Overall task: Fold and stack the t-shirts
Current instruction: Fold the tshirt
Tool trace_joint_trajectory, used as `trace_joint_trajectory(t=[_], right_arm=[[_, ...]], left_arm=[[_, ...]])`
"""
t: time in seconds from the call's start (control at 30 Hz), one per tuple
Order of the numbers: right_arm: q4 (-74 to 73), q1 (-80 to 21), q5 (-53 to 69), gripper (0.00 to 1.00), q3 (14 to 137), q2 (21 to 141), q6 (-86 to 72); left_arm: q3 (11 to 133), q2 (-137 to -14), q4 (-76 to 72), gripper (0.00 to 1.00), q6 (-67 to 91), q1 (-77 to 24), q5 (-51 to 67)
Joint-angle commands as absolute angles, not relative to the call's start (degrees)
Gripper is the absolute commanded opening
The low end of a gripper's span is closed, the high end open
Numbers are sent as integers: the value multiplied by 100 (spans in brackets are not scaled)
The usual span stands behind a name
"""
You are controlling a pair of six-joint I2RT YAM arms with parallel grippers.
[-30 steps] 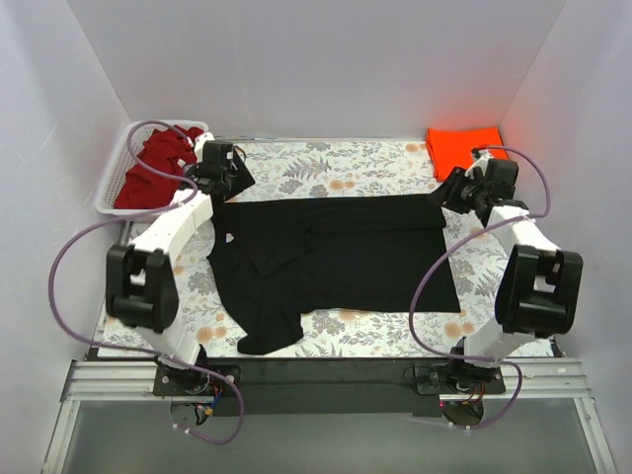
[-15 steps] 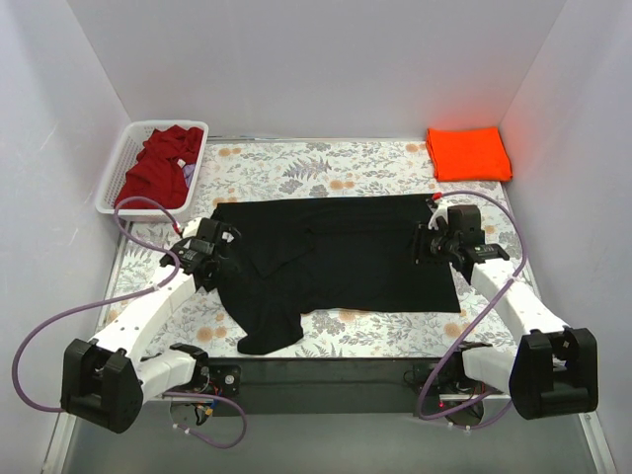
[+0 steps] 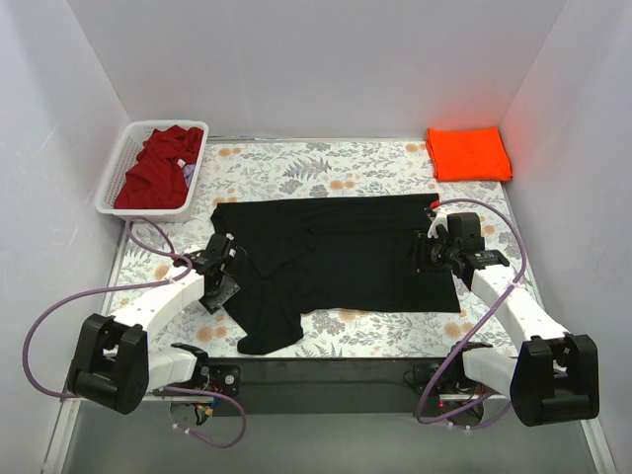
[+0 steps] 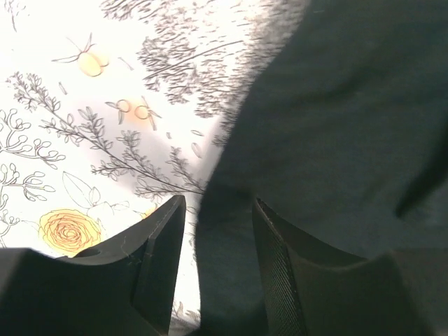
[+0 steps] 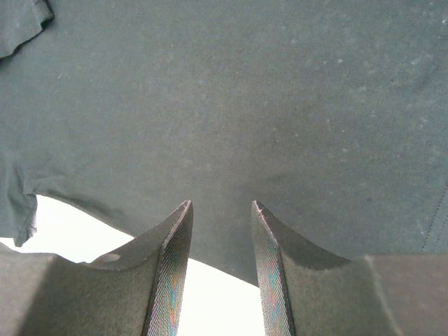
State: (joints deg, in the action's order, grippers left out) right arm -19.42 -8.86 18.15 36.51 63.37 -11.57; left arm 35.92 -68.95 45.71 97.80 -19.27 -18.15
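The black t-shirt [image 3: 336,252] lies spread across the middle of the table, one sleeve trailing toward the near edge. My left gripper [image 3: 223,281] is low at its left edge; in the left wrist view the left gripper [image 4: 218,200] stands open astride the black cloth's [image 4: 336,105] border. At the shirt's right edge sits my right gripper [image 3: 426,253], and in the right wrist view the right gripper [image 5: 221,204] is open over the hem of the black cloth [image 5: 245,91]. The orange t-shirt [image 3: 468,153] lies folded at the back right. The dark red t-shirt [image 3: 158,168] is crumpled in the basket.
A white slatted basket [image 3: 112,183] stands at the back left corner. The floral tablecloth [image 3: 326,163] shows behind the black shirt and along its near side. White walls close in on three sides. Purple cables loop beside both arms.
Both arms swung from the back corners down to the black shirt's left and right edges. The left jaws have narrowed; the right jaws stayed about the same.
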Motion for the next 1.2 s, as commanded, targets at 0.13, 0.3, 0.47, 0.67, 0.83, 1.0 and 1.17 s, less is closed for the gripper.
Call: trace_joint_trajectory(t=[0.13,0.3,0.47,0.67,0.83,1.0,1.17], right_arm=[[-1872,-905,1890,46,3568,6346,-976],[-1925,-905,1662,47,3586,6354,-1028],[-2241,-888,1223,52,3674,6267,-1177],[-2811,-633,616,64,3656,6152,-1634],[-3690,-229,458,61,3665,6319,-1802],[-4209,376,-193,56,3603,6188,-1880],[-4622,1044,-501,52,3761,6161,-1872]], left_arm=[[3138,-6908,4228,44,10222,-1951,-2118],[3041,-7040,3964,30,10125,-1942,-1907],[3164,-7102,4086,0,9967,-1951,-1890],[3147,-6882,4043,0,9817,-1942,-1968],[3041,-6724,3973,0,9888,-1951,-2013],[3032,-6574,3990,0,9958,-1951,-2100],[3023,-6425,4008,0,9993,-1960,-2118]])
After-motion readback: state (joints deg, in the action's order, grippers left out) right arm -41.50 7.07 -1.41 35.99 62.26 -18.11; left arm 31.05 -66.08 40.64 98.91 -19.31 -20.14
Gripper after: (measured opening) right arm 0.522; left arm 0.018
